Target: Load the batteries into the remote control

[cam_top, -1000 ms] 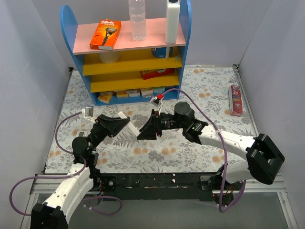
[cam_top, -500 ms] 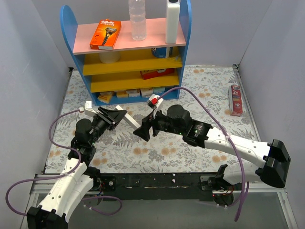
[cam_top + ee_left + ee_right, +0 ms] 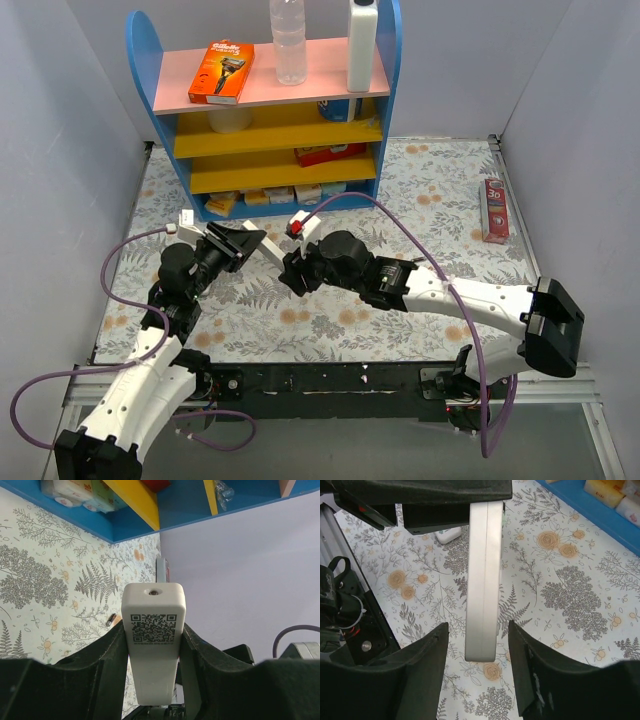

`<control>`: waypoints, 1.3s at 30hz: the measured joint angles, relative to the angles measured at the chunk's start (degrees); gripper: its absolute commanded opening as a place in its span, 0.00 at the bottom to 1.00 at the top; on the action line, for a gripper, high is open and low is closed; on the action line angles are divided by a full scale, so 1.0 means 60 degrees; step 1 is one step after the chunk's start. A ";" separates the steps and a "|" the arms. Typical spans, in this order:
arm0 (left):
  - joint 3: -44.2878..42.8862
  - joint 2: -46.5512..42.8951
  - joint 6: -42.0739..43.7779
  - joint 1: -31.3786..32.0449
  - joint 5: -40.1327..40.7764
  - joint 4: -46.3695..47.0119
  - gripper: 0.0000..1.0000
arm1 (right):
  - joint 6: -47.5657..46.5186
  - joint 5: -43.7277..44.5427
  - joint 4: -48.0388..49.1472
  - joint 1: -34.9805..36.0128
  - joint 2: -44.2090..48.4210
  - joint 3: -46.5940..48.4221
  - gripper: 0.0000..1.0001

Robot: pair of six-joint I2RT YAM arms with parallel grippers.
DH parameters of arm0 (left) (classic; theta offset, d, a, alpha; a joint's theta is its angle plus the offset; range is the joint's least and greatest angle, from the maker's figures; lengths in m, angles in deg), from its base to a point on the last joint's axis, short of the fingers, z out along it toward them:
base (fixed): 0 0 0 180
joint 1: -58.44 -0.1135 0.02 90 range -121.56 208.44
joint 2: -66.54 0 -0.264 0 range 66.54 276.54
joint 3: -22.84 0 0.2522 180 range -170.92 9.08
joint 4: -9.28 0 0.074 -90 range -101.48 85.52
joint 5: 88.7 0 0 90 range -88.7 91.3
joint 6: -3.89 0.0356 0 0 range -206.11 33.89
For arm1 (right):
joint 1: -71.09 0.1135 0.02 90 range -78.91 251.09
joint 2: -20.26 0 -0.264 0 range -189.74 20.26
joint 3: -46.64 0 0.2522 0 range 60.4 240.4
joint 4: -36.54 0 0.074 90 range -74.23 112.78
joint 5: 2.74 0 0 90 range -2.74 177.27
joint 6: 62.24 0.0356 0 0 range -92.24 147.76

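Observation:
My left gripper [image 3: 250,241] is shut on the white remote control [image 3: 272,251] and holds it above the mat, its free end pointing right. In the left wrist view the remote [image 3: 153,650] sits between the fingers [image 3: 112,655], QR label facing the camera. My right gripper [image 3: 293,274] is open, and its jaws straddle the remote's free end [image 3: 481,630] with a gap on each side. One small dark battery [image 3: 111,621] with a lighter end lies on the mat beyond the remote. The other battery is not visible.
A blue shelf unit [image 3: 270,130] with yellow shelves stands at the back. A red box [image 3: 495,210] lies at the far right of the floral mat [image 3: 440,180]. A small white piece [image 3: 447,535] lies on the mat under the left gripper.
My right gripper has moved down until its open jaws sit around the remote's free end. My left gripper turned the remote and pointed it right, then held still.

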 measured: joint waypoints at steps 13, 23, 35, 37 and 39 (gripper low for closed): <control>-0.0015 0.0106 0.0506 0.0000 -0.0189 0.0124 0.83 | 0.0404 -0.0106 -0.0018 -0.0084 -0.0029 0.0033 0.01; 0.0408 -0.1049 0.1217 0.0004 -0.0510 0.1472 0.95 | 0.1639 -0.2568 0.0379 -0.1158 0.0929 -0.0120 0.01; 0.2328 -0.1180 0.0503 0.0004 -0.1971 0.6109 0.90 | 0.3840 -0.6364 0.2685 -0.2229 0.1311 -0.1129 0.01; 0.2324 -0.0998 0.0375 0.0004 -0.2171 0.6681 0.88 | 0.4135 -0.6736 0.3075 -0.2266 0.1271 -0.1217 0.01; 0.2328 -0.0856 0.0259 0.0004 -0.2310 0.7136 0.85 | 0.4430 -0.7085 0.3468 -0.2306 0.1162 -0.1260 0.01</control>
